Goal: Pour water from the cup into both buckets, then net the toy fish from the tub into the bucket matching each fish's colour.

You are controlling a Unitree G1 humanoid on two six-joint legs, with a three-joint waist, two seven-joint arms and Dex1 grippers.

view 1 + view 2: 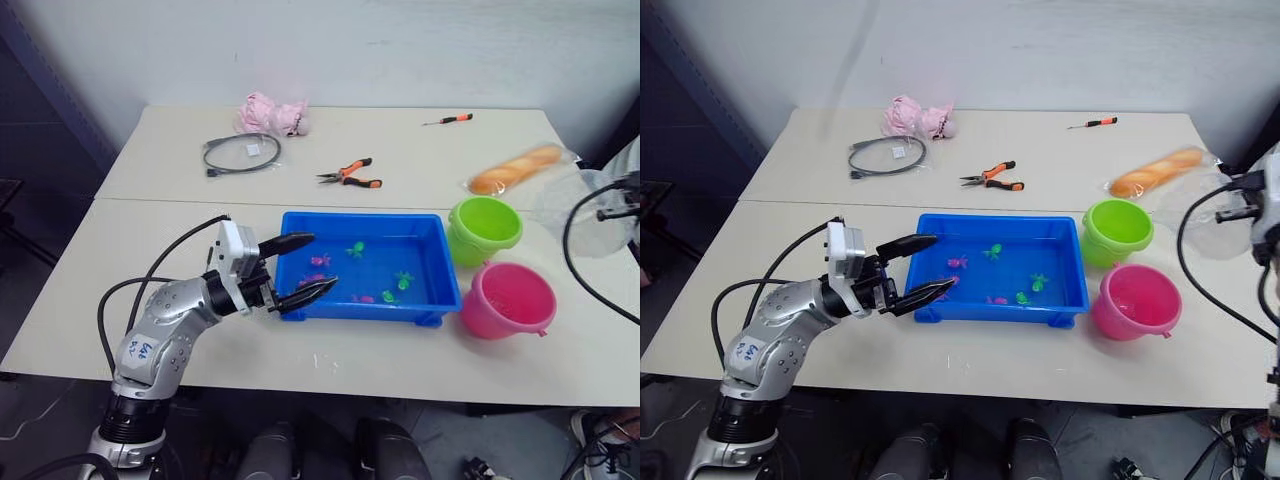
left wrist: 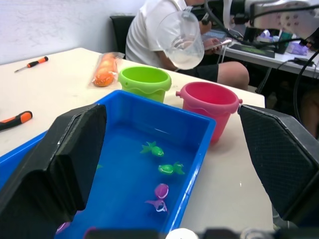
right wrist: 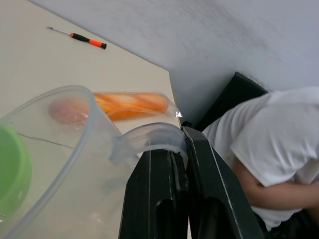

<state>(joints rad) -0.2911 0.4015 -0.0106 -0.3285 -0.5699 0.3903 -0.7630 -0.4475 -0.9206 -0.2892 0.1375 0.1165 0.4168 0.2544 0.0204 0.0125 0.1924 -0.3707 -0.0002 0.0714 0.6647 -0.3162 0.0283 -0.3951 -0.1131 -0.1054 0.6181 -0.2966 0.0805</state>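
Overhead, right fingers (image 3: 182,164) pinch cup (image 3: 60,164) handle; left fingers (image 1: 300,268) gape over tub (image 1: 437,262).

Silver left arm (image 1: 165,325) with black cables, white wrist block, black tapered jaws.

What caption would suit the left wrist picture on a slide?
Open left gripper poised over the blue tub of toy fish, with the clear cup tilted above the buckets.

Blue tub (image 2: 199,122) of toy fish (image 2: 153,148) between open claw (image 2: 172,159) fingers (buckets (image 2: 144,79) beyond).
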